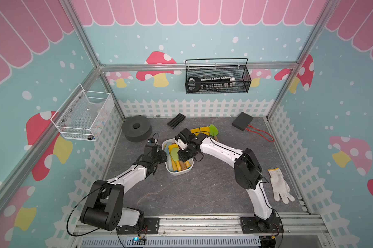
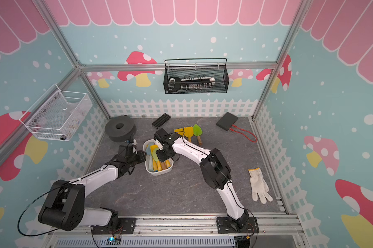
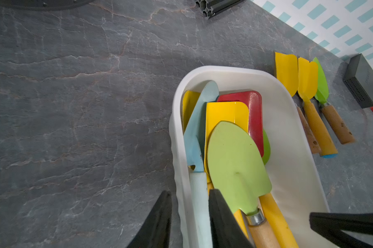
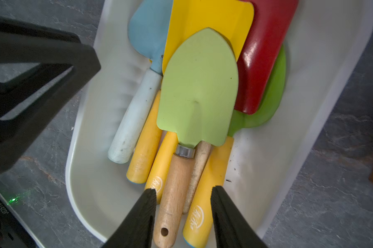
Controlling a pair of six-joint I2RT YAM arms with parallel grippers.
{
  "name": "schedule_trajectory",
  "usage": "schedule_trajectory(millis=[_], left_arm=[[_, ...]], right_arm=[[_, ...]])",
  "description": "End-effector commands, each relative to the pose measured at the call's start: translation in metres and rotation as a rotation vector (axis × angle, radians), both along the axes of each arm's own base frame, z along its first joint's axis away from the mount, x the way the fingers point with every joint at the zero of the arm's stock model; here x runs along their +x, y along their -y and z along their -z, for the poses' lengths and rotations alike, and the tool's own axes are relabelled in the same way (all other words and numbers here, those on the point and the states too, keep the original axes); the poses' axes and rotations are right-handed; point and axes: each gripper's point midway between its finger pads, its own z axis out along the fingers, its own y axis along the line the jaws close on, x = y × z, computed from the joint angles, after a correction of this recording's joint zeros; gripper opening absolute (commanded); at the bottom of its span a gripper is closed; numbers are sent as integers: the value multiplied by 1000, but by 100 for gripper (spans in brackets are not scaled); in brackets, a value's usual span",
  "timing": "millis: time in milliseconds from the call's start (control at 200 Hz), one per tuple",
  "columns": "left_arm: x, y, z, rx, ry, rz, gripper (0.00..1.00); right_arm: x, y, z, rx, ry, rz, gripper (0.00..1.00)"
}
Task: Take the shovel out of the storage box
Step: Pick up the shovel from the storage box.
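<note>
I see teal walls [image 1: 127,43] with red mushrooms [image 1: 157,68], a white picket-fence border [image 1: 192,107], and a grey stone-patterned table [image 1: 202,189].

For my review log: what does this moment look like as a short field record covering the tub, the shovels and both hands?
Storage box: shallow white plastic tub on grey table, several shovels piled inside
Top shovel: light green blade, wooden handle, uppermost in pile
Right hand: open, straddling that wooden handle
Left hand: straddles tub wall; grip unclear
Outside shovels: two yellow, one green, on table beside tub
</note>
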Motion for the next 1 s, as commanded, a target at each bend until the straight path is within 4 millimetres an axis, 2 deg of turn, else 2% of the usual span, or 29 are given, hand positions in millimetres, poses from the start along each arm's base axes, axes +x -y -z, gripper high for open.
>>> schedule_trajectory(millis=[0,350,590,876,996], left_arm=[[7,3,-3,-9,7,8,34],[9,7,1,-20,-7,19,34],[8,5,-1,-10,0,14,34],[8,5,-1,-10,-1,13,34],[8,5,-1,-10,0,13,34]], right_arm=[[1,3,9,-49,-4,19,47],[-4,-9,24,-70,-26,-8,47],[-7,-13,38,-114,-34,-27,41],[-6,-4,55,-218,-17,-6,40],[-5,-3,55,-224,-9,0,34]])
